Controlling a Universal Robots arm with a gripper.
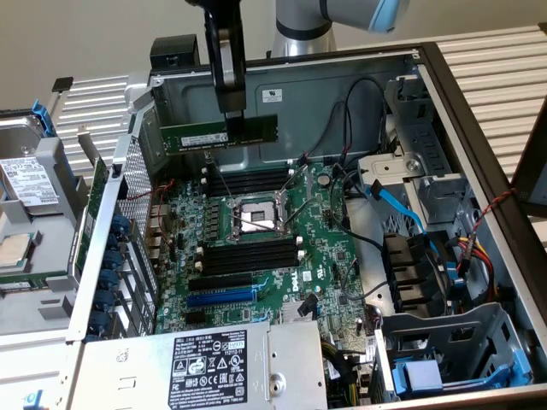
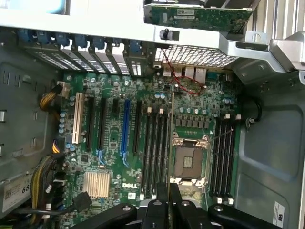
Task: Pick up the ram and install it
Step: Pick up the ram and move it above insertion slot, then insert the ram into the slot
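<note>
The ram (image 1: 192,137) hangs in the air in the upper left of the exterior frame. It is a dark-green stick with a white label, raised clear of the motherboard (image 1: 320,256) inside the open computer case (image 1: 444,94). The gripper (image 1: 232,118) comes down from the top of the frame, and its jaws are clamped on the stick's upper edge near the middle, so both ends stick out to either side.

The ram's long axis runs across the exterior frame, from left to right. This is close to parallel with the two banks of black memory slots (image 1: 248,181) that flank the CPU socket (image 1: 254,215) below it.

In the wrist view the ram (image 2: 170,143) appears edge-on as a thin line reaching out from between the gripper's (image 2: 169,193) jaws. That line runs along the same direction as the memory slots (image 2: 155,152). It lies just beside the bank between the blue expansion slot (image 2: 125,126) and the CPU socket (image 2: 190,160), on the socket side.

The stick looks matched to the slots in direction. It touches none of them and is not seated.
</note>
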